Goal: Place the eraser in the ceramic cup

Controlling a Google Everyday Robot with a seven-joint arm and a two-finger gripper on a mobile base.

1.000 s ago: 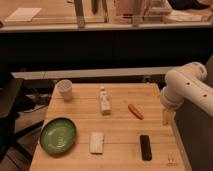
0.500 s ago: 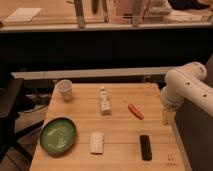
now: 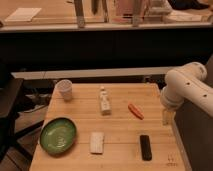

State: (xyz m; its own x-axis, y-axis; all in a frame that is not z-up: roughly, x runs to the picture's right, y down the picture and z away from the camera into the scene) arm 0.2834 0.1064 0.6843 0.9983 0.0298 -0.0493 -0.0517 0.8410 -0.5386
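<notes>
Small black oblong eraser [image 3: 145,147] sits at 5 o'clock on the wooden table [image 3: 80,111], long axis 12-to-6 | I count one eraser, one whitish ceramic cup [image 3: 65,90] at 10 o'clock | white arm bent at 3 o'clock, gripper [image 3: 166,116] hanging by the table edge, open or closed I can't tell

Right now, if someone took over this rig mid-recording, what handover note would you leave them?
Gripper: hangs at the right edge of the wooden table, apart from everything on it.
Eraser: lies flat near the front right corner, in front of the gripper.
Ceramic cup: upright at the back left corner, across the table from the eraser.
Done: nothing; the eraser is not grasped.
Left: pick up the eraser, carry it past the white slab and green dish, and drop it in the cup.
</notes>
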